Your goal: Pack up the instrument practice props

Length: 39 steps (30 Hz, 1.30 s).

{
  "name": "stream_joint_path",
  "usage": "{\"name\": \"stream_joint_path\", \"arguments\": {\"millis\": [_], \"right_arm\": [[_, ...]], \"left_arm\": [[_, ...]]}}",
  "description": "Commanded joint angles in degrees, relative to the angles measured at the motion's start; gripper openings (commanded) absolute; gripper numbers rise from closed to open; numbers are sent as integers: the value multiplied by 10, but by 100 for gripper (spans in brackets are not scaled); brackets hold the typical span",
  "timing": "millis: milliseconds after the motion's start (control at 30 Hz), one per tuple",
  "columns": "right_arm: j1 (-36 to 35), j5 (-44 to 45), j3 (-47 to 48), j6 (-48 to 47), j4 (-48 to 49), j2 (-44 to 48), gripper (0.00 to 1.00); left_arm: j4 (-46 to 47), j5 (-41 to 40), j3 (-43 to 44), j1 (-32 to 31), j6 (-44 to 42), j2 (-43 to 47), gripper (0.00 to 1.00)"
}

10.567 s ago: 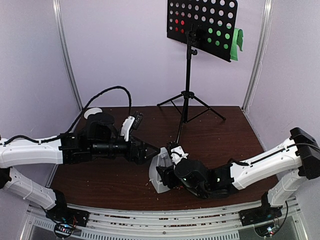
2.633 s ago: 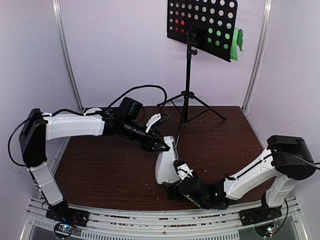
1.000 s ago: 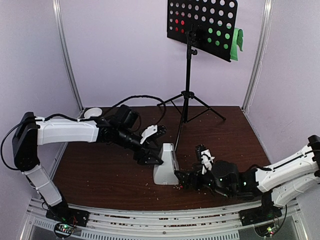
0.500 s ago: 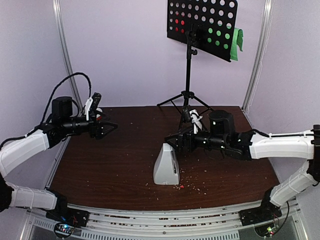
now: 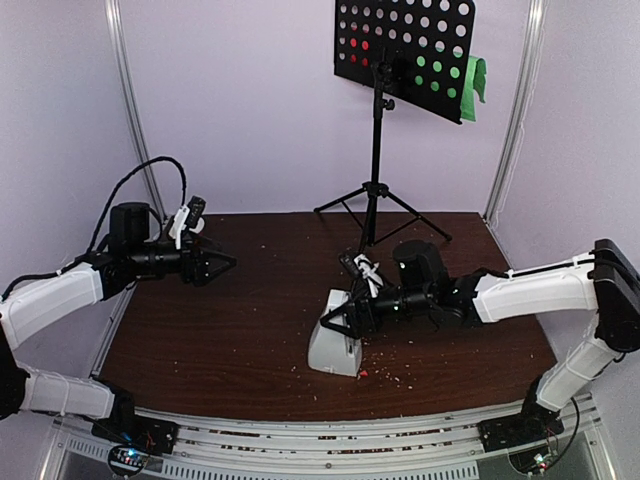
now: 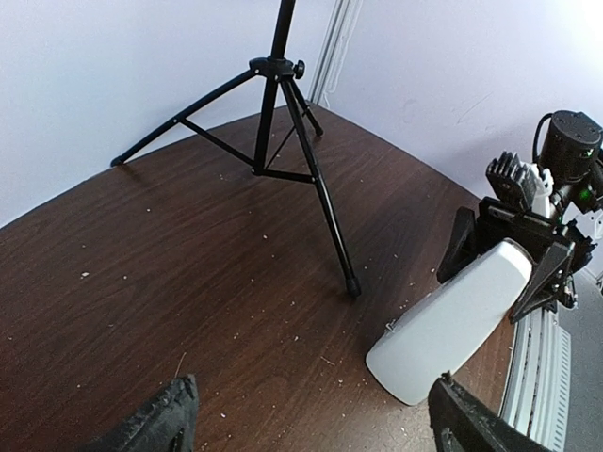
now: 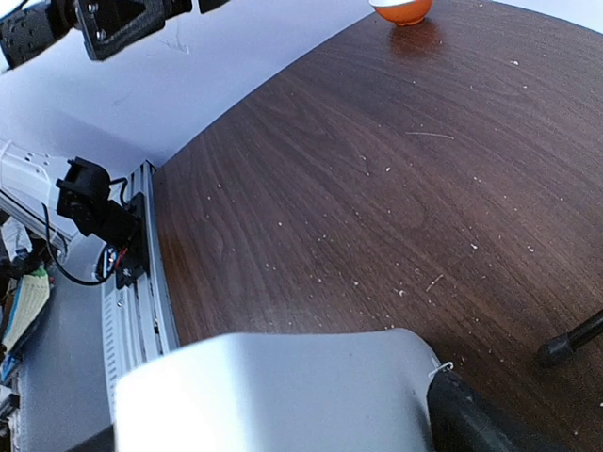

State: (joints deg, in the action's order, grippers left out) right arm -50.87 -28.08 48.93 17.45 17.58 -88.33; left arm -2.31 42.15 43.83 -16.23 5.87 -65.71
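Note:
The white pyramid metronome [image 5: 333,350] [image 6: 452,325] [image 7: 283,395] stands on the brown table near the front middle. My right gripper [image 5: 342,314] [image 6: 504,268] [image 7: 278,419] reaches in from the right, its black fingers [image 6: 544,282] pressed against both sides of the metronome's top. My left gripper [image 5: 222,262] [image 6: 313,386] hangs open and empty above the table's left side, pointing toward the metronome. The black music stand [image 5: 376,190] [image 6: 283,122] rises at the back. Red pages [image 5: 358,45] and a green cloth [image 5: 472,80] show behind its perforated desk [image 5: 405,50].
One tripod foot [image 6: 351,287] [image 7: 551,353] rests close behind the metronome. A small orange bowl [image 7: 400,9] sits at the far left corner. Crumbs are scattered on the wood. A metal rail [image 5: 300,435] runs along the near edge, and white walls close in the other sides.
A second ago my left gripper was at the metronome; it has withdrawn to the left. My right gripper swung up behind the metronome, then came down onto its top.

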Motion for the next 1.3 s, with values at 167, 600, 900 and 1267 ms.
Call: {"name": "stream_joint_path", "arguments": {"millis": [167,600,900,1267], "right_arm": [[-85,207,-69,13,43,35,72],[-176,661,-172,252,-184,197,62],[-135,854,-194,420,-381,271,65],[25,847,-226,345,-300,228,66]], "left_arm": [[1,-16,21,1,-9,-1,88],[-1,-52,23,1,3,-2,88],[14,-48,18,1,12,4,87],[-8,-64,15,1,-18,26,88]]}}
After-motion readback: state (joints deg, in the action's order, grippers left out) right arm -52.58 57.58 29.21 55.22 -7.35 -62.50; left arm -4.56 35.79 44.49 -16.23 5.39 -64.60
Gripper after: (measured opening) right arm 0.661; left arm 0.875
